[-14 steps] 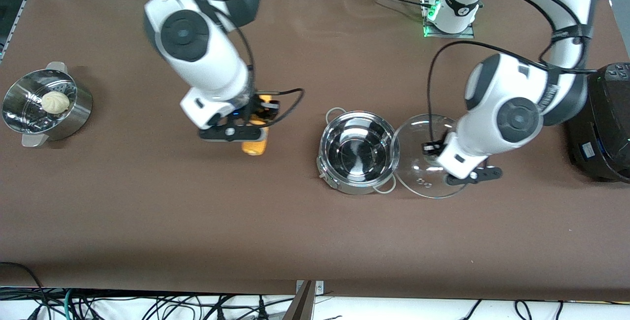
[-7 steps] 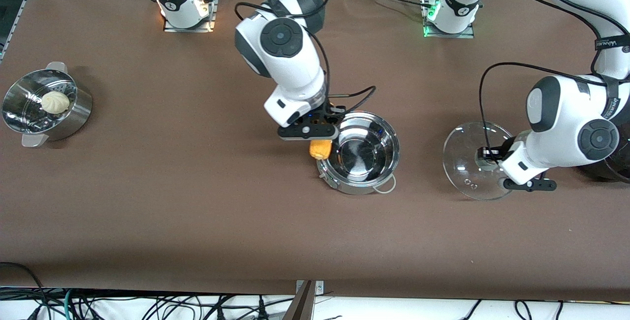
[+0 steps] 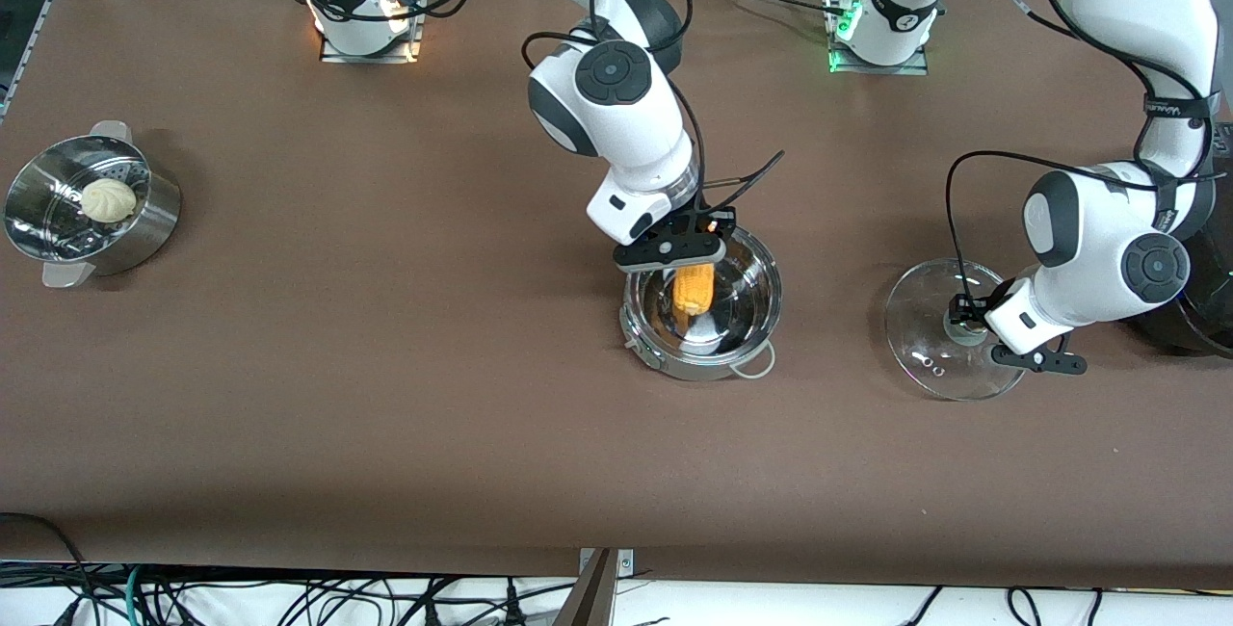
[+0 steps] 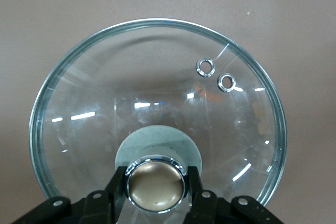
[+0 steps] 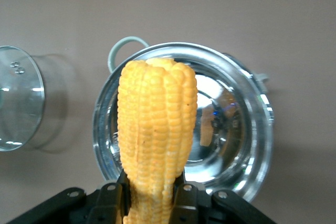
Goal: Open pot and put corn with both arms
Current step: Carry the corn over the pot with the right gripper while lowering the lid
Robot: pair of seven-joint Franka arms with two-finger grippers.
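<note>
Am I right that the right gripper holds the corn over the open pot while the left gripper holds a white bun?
Not quite. The left gripper holds no bun: it is shut on the knob of the glass lid, as the left wrist view shows. The bun sits in the steamer basket. The rest stands: the right gripper holds the corn over the open pot.

The corn (image 3: 694,287) is hanging over the open pot (image 3: 701,361); the lid (image 3: 930,356) is held in the air beside it toward the left arm's end of the worktop (image 3: 385,414).
</note>
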